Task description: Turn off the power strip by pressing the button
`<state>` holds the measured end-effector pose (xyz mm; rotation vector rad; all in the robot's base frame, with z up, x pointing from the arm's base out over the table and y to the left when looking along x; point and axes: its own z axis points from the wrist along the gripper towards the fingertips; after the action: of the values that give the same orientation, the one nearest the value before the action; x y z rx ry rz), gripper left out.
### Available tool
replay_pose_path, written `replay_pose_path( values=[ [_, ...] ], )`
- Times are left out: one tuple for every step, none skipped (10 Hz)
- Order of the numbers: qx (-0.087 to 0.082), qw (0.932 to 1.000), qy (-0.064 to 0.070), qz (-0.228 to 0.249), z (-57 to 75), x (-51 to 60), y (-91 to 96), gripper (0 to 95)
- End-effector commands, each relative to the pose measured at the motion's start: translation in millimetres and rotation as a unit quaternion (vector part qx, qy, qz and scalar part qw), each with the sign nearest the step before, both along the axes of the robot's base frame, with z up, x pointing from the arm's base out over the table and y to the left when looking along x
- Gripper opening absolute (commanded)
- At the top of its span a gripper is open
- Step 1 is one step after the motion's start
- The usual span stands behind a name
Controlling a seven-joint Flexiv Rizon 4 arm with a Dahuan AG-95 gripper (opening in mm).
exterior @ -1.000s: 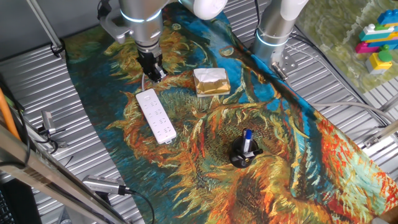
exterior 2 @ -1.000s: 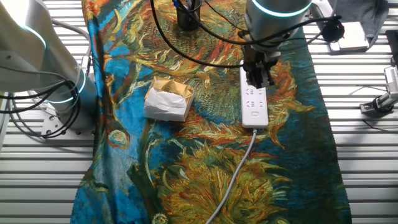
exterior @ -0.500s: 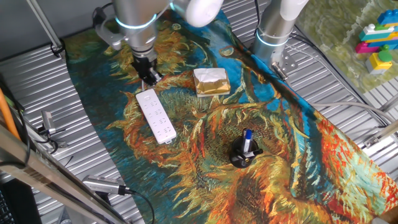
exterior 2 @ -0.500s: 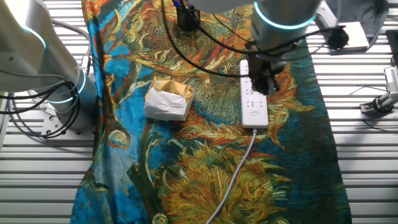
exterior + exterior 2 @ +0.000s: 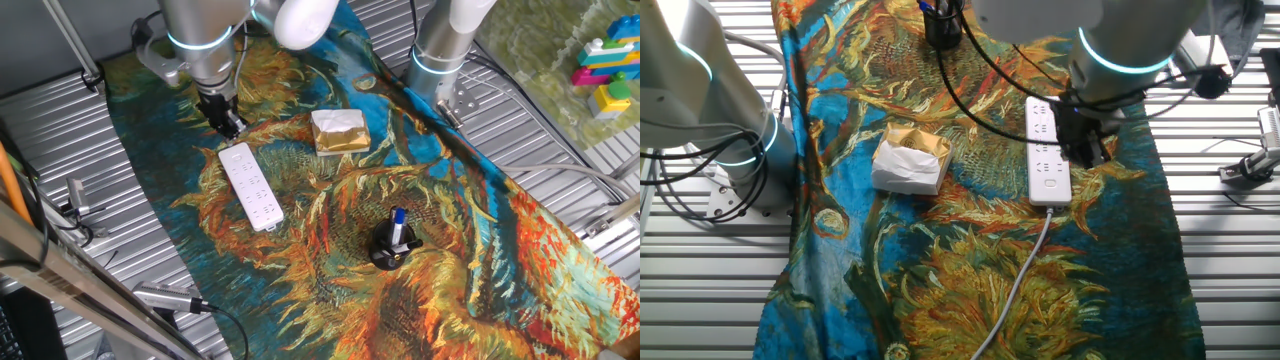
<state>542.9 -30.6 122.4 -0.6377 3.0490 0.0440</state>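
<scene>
1. Seen from the one fixed view, the strip (image 5: 251, 187) lies flat on the painted cloth (image 5: 330, 210) that covers the counter, one short end toward the arm and the other toward the lower edge of the cloth. The hand (image 5: 228, 124) hangs just past that near end, above the cloth rather than over the white body. I cannot tell from here whether its fingers are apart or together; they read as one dark lump. A gold block (image 5: 340, 131) sits close by, clear of the strip, and a dark holder (image 5: 392, 249) with a blue pen stands well apart.

2. From the other fixed view, the strip (image 5: 1047, 150) runs up and down the picture, its cable (image 5: 1018, 279) trailing from the lower end. The hand (image 5: 1086, 148) sits beside the strip's long edge, near that cable end, touching nothing I can make out. Its fingers are no clearer here.

3. This view shows the cable and the pale button at the cable end, the cable lost in the first. The first shows the strip's full length unblocked.

4. No indicator light shows, so whether the strip is off I cannot say. With the hand off to the side, I judge the press either finished or yet to come.
</scene>
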Motion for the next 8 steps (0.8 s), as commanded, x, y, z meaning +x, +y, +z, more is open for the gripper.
replay_pose_path(
  values=[
    [0.003, 1.0000, -0.001, 0.007, -10.4, 3.6, -2.2, 0.0],
    [0.004, 1.0000, -0.002, 0.008, -14.3, 4.0, -2.6, 0.0],
    [0.008, 0.9999, -0.002, 0.009, -22.0, 4.1, -3.0, 0.0],
    [0.011, 0.9999, -0.002, 0.008, -28.0, 4.2, -2.7, 0.0],
    [0.012, 0.9999, -0.003, 0.009, -32.0, 4.6, -2.6, 0.0],
    [0.012, 0.9999, -0.003, 0.010, -37.1, 5.6, -2.1, 0.0],
    [0.013, 0.9998, -0.003, 0.012, -41.8, 5.6, -1.9, 0.0],
    [0.014, 0.9998, -0.004, 0.014, -46.8, 5.2, -2.3, 0.0]
  ],
)
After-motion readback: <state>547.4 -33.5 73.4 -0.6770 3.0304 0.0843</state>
